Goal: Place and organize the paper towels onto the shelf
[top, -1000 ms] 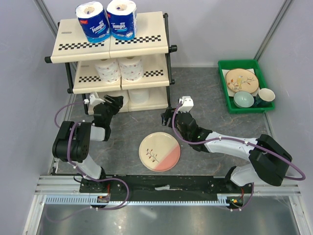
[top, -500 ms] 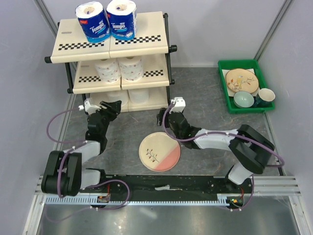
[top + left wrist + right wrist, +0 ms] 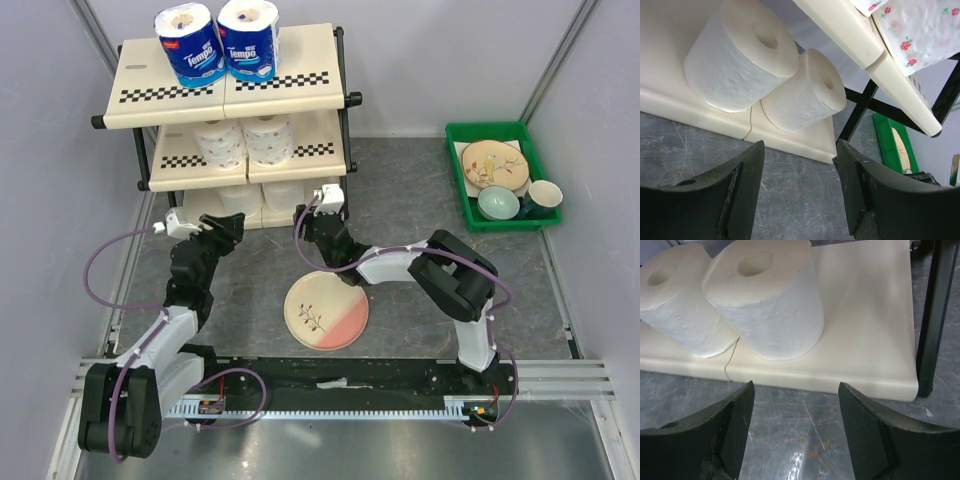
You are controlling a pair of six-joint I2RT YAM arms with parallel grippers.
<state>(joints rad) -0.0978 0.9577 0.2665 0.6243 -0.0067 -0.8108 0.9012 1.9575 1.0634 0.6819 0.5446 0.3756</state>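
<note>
Left pincer (image 3: 799, 185): spread wide, empty, facing bottom-tier rolls (image 3: 740, 60).
Right pincer (image 3: 796, 430): likewise wide, empty.
Shelf (image 3: 290, 75): loaded two per tier, cores up, for stable rows.

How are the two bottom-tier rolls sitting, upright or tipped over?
Upright. The nearer roll and its neighbour stand on end on the bottom panel, cores facing up, sides touching.
</note>
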